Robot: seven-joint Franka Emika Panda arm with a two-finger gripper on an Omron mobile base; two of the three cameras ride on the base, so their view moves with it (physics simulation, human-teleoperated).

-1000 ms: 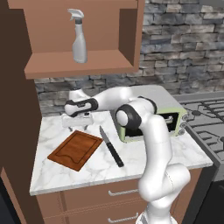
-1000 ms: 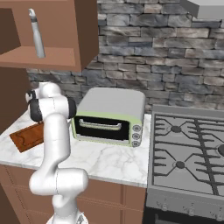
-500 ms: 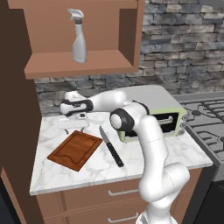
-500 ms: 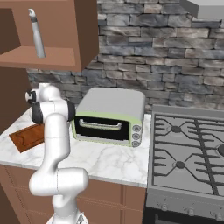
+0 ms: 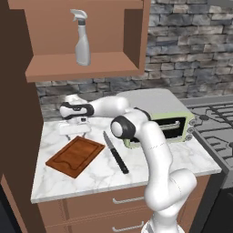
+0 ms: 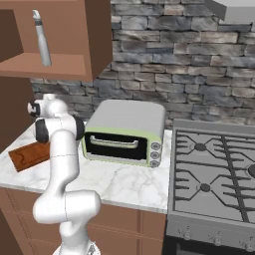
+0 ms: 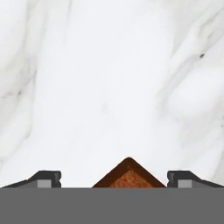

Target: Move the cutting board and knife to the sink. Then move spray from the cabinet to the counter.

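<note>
Wide-open gripper hovers over far corner of flat reddish-brown wooden cutting board, lying on white marble surface beside black-handled knife. Board looks stiff, fairly light; thin edge at that corner seems best hold. Open room near left; toaster oven crowds right.

Even, bright rendered light, no visible shadows beneath objects, no glare or blur, slightly coarse resolution.
</note>
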